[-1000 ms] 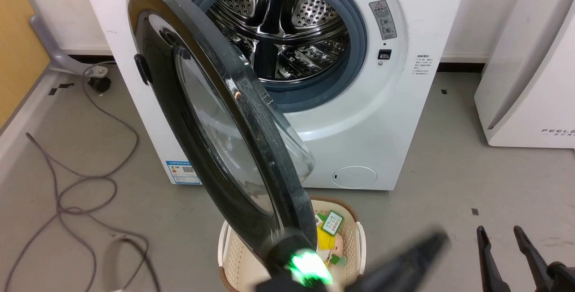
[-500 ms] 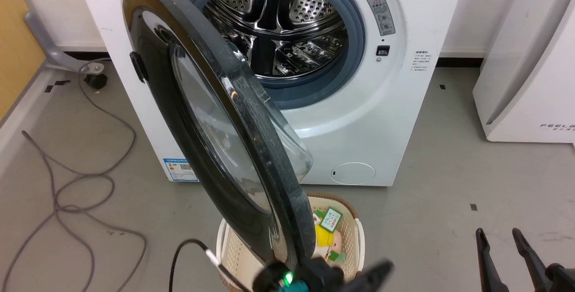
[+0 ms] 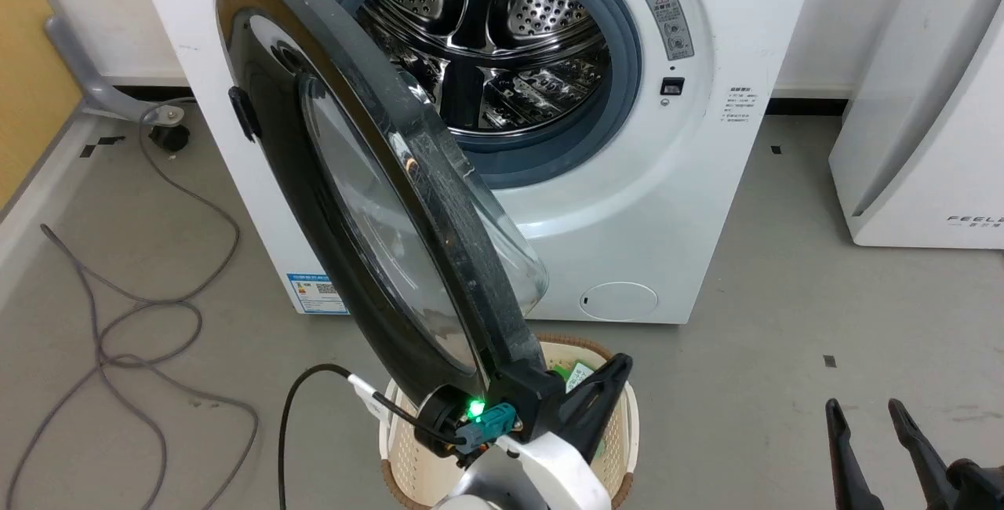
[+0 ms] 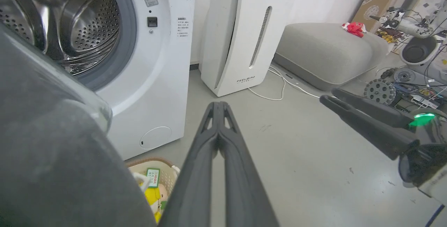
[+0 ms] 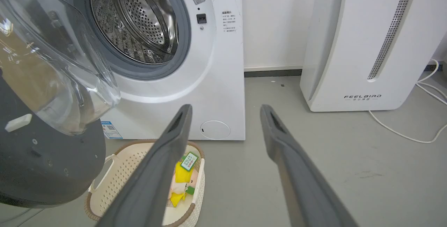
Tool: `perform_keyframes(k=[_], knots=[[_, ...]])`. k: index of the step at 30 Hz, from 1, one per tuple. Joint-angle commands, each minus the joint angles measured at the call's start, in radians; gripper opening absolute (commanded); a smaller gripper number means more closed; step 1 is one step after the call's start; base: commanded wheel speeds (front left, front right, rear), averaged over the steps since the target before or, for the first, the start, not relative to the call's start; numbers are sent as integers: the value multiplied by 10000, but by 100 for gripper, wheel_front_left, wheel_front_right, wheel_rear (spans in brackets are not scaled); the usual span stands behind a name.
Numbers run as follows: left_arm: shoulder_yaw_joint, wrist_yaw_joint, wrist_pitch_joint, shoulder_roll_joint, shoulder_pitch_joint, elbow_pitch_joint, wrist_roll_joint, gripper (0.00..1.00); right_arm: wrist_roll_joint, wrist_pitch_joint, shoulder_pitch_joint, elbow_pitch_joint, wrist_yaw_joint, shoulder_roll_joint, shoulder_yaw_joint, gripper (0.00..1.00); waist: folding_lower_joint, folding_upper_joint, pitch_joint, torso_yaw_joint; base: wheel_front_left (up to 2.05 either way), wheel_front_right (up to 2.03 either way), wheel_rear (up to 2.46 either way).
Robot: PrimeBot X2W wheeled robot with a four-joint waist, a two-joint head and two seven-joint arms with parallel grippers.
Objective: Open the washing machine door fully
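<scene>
The washing machine door [image 3: 369, 204], a glossy black ring around a bulging clear glass bowl, stands partly open and edge-on to me, hinged at the left of the white machine [image 3: 667, 204]. My left gripper [image 3: 621, 362] is shut and empty. It points up just right of the door's lower free edge, on the glass side; whether it touches, I cannot tell. In the left wrist view the shut fingers [image 4: 218, 106] run past the blurred door [image 4: 52, 157]. My right gripper [image 3: 861, 414] hangs open at the lower right, away from the door [image 5: 45, 73], with its fingertips [image 5: 226, 110] spread over bare floor.
A cream laundry basket [image 3: 627, 416] with small items stands on the floor under the door's edge. Just right of the machine stands a white appliance [image 3: 925, 141]. Grey cables [image 3: 141, 314] loop on the floor at the left. A grey cushion [image 4: 331, 49] lies farther right.
My left gripper has swung from pointing right, low in the view, to pointing up beside the door's lower edge. The door's angle looks about the same. The right gripper has stayed put.
</scene>
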State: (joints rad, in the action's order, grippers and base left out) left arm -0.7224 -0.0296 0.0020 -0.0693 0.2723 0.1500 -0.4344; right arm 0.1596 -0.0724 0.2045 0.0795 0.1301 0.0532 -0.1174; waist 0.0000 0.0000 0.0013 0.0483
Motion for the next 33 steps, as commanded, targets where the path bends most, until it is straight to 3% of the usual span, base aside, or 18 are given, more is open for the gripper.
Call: perform_keyframes(k=[1,15,24,33], knots=[[32,-33,-52,48,113,32,-19,0,36,-49,-146,-6,6,-30,12,100,0,0,-2,7,0,0,0],[434,-627,-254,-323,-471,-65,-235,0,89,-67,-105,-119,6,-30,53,100,0,0,-110,322,0,0,0],[751,-1693,-7,-1105,-2321,-2285,-364,0,138,-136,78,-162,6,-30,-4,100,0,0,-258,951,0,0,0],[1231,-2773,85,-1739,-3599,-3999,-190,0,109,-154,136,-162,6,-30,-10,100,0,0,-235,2195,0,0,0]])
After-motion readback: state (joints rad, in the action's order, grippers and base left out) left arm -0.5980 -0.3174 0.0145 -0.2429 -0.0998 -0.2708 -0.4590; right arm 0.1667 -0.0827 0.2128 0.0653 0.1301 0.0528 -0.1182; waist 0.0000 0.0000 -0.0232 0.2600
